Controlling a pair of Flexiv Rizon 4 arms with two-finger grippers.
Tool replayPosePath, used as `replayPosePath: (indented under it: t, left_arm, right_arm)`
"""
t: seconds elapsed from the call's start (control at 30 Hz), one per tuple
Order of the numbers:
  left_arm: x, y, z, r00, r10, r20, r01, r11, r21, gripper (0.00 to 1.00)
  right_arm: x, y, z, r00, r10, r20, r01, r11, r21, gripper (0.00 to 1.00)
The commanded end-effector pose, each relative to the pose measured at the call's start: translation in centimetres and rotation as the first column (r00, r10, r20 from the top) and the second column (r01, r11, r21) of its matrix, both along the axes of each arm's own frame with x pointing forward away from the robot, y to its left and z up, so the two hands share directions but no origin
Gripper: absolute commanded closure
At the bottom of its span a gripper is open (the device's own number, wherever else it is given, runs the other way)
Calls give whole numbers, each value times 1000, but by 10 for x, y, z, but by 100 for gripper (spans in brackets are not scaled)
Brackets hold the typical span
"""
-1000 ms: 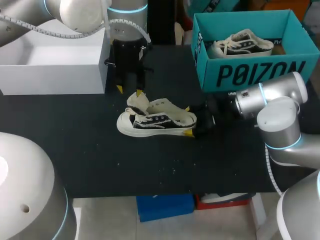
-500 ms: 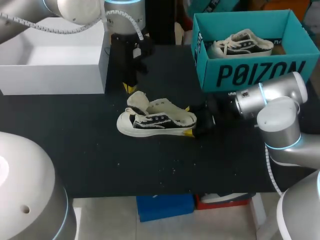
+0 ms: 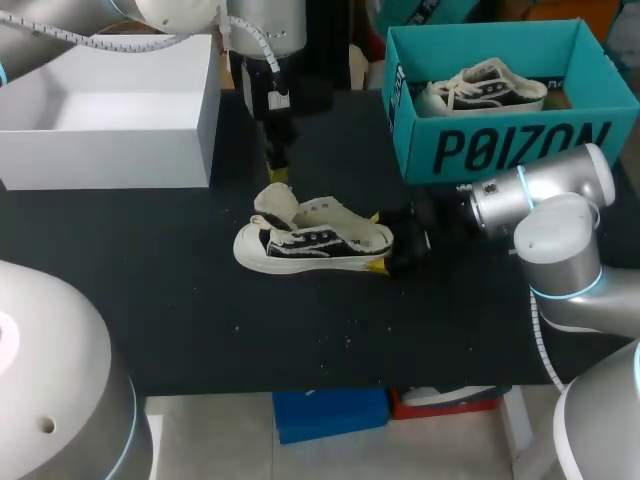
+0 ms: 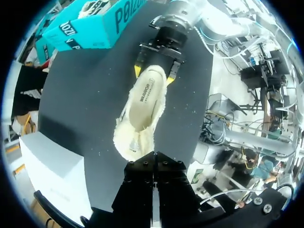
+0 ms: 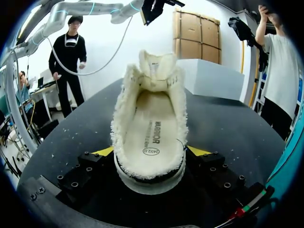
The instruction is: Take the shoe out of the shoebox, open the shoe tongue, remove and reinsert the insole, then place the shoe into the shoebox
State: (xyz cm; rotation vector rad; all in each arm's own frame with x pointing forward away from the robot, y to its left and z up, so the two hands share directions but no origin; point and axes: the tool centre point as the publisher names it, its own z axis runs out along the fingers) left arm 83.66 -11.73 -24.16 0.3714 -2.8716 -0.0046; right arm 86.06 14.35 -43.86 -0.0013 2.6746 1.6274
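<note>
Left jaws have twisted round and pressed together, now poised at 12 o'clock of the black-and-white fleece-lined sneaker (image 3: 312, 240), lying mid-desk (image 3: 150, 260), heel pinched by right jaws; tongue already looks pulled open.

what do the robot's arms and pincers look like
The left arm and right arm are silvery-white rounded links with light-blue rings at the joints. A white ribbed cable runs along the left one. The left pincer and right pincer are black, blocky, with yellow fingertips.
</note>
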Motion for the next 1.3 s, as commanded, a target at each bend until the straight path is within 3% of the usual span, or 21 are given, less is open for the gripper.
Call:
replayPosePath:
  t: [0.03,0.17,0.57,0.77,1.1,1.3]
  left_arm:
    - [1,-12,-9,915,-398,66,402,883,-243,100]
    - [4,-25,-18,907,-418,61,418,869,-264,100]
    - [4,-25,-18,907,-418,61,418,869,-264,100]
    - [18,-23,-41,946,-324,-27,316,936,-153,100]
    - [20,-49,-74,955,-285,-83,260,938,-228,100]
    - [20,-50,-75,953,-294,-71,270,933,-236,100]
  right_arm:
    - [1,1,-3,1000,-4,1,4,1000,0,100]
    - [1,1,-3,1000,-4,1,4,1000,0,100]
    - [1,1,-3,1000,-4,1,4,1000,0,100]
    - [1,1,-3,1000,-4,1,4,1000,0,100]
    - [1,1,-3,1000,-4,1,4,1000,0,100]
    - [1,1,-3,1000,-4,1,4,1000,0,100]
